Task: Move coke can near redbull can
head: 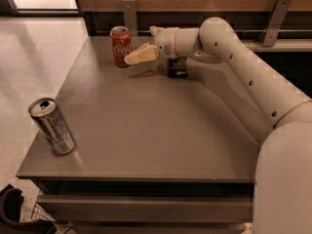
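The coke can [120,46], red with white script and a silver top, stands upright at the far left of the grey table [161,130]. The redbull can [52,126], slim and silver-blue with an open top, stands tilted-looking near the table's front left corner, far from the coke can. My gripper [140,47] reaches in from the right on the white arm [234,62]. It sits just right of the coke can, at the can's height. Its cream finger [140,55] points at the can and almost touches it. The gripper is open and holds nothing.
A small dark object [177,67] stands on the table just behind and under my wrist. A wooden wall with a dark rail and metal brackets [129,13] runs behind the table. The table's left edge drops to a light floor [29,67].
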`<state>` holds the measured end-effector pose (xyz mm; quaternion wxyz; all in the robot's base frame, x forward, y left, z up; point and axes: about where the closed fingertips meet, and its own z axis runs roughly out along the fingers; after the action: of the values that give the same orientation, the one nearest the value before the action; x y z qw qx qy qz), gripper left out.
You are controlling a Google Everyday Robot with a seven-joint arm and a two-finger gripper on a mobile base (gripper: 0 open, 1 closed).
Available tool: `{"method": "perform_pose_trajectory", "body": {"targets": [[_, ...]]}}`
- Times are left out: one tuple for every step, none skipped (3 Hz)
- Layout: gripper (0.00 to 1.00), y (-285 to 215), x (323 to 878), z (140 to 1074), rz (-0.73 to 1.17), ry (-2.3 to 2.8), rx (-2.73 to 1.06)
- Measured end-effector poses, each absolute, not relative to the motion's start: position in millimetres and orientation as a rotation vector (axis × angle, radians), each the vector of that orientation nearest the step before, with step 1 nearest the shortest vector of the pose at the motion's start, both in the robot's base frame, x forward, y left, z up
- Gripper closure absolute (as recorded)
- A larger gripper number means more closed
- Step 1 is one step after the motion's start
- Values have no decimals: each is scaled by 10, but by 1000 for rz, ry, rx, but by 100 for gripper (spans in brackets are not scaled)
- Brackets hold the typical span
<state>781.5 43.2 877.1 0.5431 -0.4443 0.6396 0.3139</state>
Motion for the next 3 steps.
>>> {"method": "perform_pose_trajectory", "body": {"targets": [[0,597,7830,8813,791,1475,-1031],[0,772,7794,8881,824,1434,-1027],[26,912,7758,8904,847,1413,-1035]]}}
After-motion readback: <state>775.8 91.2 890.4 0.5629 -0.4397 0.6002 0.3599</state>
